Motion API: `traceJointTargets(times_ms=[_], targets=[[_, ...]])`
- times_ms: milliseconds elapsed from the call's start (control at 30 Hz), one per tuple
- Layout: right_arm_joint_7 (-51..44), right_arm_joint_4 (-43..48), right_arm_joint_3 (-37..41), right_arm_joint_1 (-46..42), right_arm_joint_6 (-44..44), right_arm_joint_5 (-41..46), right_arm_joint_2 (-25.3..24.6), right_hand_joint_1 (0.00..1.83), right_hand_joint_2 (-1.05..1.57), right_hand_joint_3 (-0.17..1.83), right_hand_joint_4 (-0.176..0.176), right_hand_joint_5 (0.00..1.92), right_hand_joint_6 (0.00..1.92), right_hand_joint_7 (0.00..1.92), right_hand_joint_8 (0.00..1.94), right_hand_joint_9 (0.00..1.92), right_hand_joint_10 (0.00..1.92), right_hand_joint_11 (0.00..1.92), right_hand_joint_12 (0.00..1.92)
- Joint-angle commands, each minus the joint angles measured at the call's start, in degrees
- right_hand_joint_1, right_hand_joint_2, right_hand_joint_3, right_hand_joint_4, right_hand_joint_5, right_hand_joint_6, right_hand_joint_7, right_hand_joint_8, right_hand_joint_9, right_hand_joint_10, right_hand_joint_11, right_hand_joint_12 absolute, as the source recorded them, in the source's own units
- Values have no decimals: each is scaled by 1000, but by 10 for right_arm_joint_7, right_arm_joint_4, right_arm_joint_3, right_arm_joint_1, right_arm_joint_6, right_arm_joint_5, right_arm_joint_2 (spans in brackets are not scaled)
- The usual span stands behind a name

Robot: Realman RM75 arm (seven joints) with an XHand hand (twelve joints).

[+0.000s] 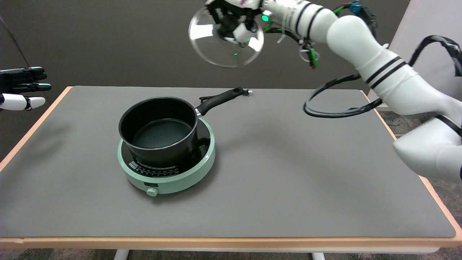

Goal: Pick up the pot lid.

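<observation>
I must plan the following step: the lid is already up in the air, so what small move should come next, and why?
Probably just hold steady: the right hand grips the glass pot lid high above the open pot, fully clear of it, so the pick looks done.

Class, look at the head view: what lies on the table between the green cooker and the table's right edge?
Nothing: in the head view, only bare grey mat runs from the green cooker to the table's right edge. The right arm's black cable loop hangs above the far corner.
</observation>
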Motion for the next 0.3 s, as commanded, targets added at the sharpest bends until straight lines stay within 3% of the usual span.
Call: traceJointTargets(times_ms=[33,300], targets=[[1,-28,75,-82,21,-53,131,1366,773,802,176,601,1487,896,1398,827,1560,731,1619],[1,-24,134,-173,37,-53,176,1365,787,776,176,610,1469,892,1394,828,1557,732,1618]])
